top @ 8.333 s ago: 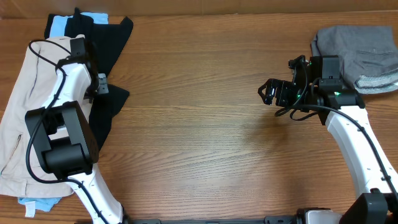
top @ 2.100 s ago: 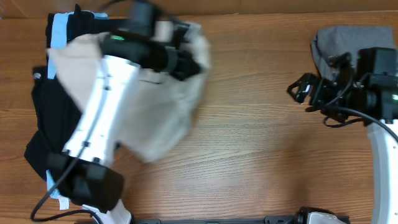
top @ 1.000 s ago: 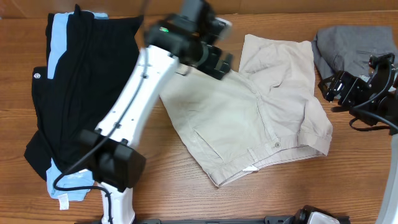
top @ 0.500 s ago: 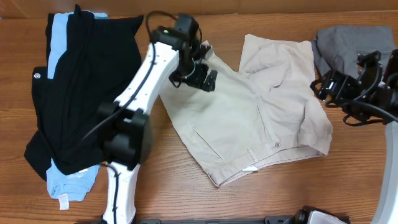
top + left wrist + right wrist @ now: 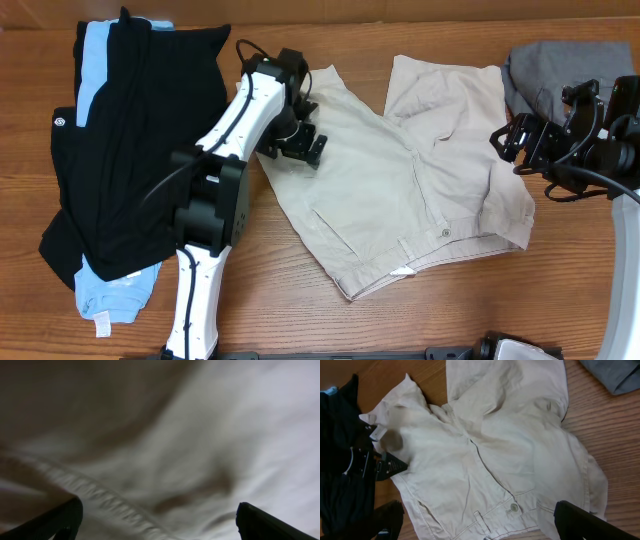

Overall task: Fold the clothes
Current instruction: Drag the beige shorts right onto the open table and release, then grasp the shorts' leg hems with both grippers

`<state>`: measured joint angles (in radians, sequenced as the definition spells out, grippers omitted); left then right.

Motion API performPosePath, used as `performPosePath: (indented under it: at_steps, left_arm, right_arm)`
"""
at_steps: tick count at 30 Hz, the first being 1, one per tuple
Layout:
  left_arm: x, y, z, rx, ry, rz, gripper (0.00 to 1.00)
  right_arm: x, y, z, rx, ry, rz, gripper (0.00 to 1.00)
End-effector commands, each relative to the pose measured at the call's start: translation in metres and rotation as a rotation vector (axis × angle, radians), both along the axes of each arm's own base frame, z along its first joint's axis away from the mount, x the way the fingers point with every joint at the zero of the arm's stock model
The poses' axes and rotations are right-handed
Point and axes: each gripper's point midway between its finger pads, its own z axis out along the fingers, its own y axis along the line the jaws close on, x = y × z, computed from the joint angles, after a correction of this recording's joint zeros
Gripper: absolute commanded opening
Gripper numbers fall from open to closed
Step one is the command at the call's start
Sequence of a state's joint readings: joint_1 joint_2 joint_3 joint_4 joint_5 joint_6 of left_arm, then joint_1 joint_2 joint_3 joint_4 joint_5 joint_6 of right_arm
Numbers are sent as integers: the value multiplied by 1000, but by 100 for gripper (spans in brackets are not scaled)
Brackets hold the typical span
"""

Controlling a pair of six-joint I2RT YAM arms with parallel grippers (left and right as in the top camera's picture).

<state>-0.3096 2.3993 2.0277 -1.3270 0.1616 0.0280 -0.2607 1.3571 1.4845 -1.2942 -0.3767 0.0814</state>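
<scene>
Lying beneath spread left jaws: beige shorts [image 5: 400, 190].

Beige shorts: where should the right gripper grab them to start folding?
Likely the waistband's right corner of the beige shorts, approached from the right by the open right gripper: that thick edge lies flat on bare table, nothing overlapping it.

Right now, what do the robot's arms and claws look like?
The left arm and right arm are smooth white tubes with boxy black joints. The left claw and right claw are black, with thin black cables looping beside them.
</scene>
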Motion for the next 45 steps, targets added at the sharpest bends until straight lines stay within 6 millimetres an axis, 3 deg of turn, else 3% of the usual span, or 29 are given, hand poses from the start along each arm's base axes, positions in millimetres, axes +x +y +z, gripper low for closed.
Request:
performPosePath:
  at_steps: [1, 7, 14, 20, 26, 31, 39, 45]
  left_arm:
    - [-4, 38, -29, 124, 67, 26, 100]
    - [-8, 87, -47, 204, 139, 63, 100]
    - [2, 127, -49, 174, 135, 151, 100]
    - [21, 108, -31, -10, 87, 147, 100]
    - [59, 103, 1, -46, -56, 130, 100]
    - [68, 102, -1, -60, -98, 76, 100]
    - [90, 75, 1, -197, -187, 39, 100]
    - [113, 66, -9, -205, -266, 41, 96]
  right_arm:
    - [3, -1, 1, -13, -6, 6, 100]
    - [7, -2, -11, -2, 35, 6, 100]
    - [12, -2, -27, 15, 95, 9, 100]
    - [13, 15, -25, 21, 89, 55, 93]
    - [-9, 51, -27, 33, 159, 148, 84]
    - [-32, 87, -32, -15, 244, 208, 81]
    - [-53, 118, -42, -151, 322, 141, 81]
    - [-63, 134, -43, -201, 328, 84, 79]
